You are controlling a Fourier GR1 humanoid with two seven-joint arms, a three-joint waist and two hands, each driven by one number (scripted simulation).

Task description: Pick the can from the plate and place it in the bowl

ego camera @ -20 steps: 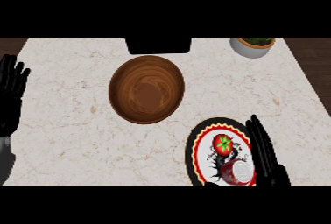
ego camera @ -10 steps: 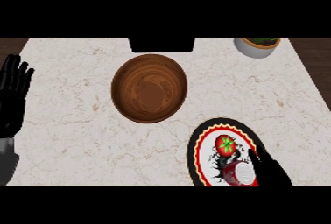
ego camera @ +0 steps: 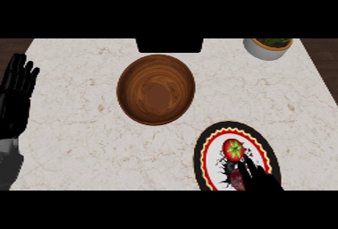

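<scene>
In the head view, a tomato is on the plate point(ego camera: 210, 147), near its middle; from above it shows a red top with a green star shape. The plate lies at the lower right of the counter point(ego camera: 79, 116), and its lower rim runs close to the near edge. The right hand point(ego camera: 259, 178) comes in from below and lies over the can on the lower part of the plate, its fingertips just beside the tomato. I cannot tell if they touch it, and I cannot tell if the fingers are spread or curled, because the dark hand merges with the dark pattern on the plate.

The left hand point(ego camera: 16, 96) rests at the left edge, flat and spread, fingers up.

What could go wrong: the hand approaches from the near side, so a push before the fingers close could tip the can or slide it toward the far rim of the plate. A low lift could knock the can against the plate's rim, or later against the wall of the bowl point(ego camera: 156, 88).

The room for moving is good (only one view, so heights are a guess). The bowl is up and left of the plate, apart from it, with bare counter between. The plant pot point(ego camera: 267, 47) at the far right corner and the dark block point(ego camera: 170, 44) behind the bowl are off this path.
</scene>
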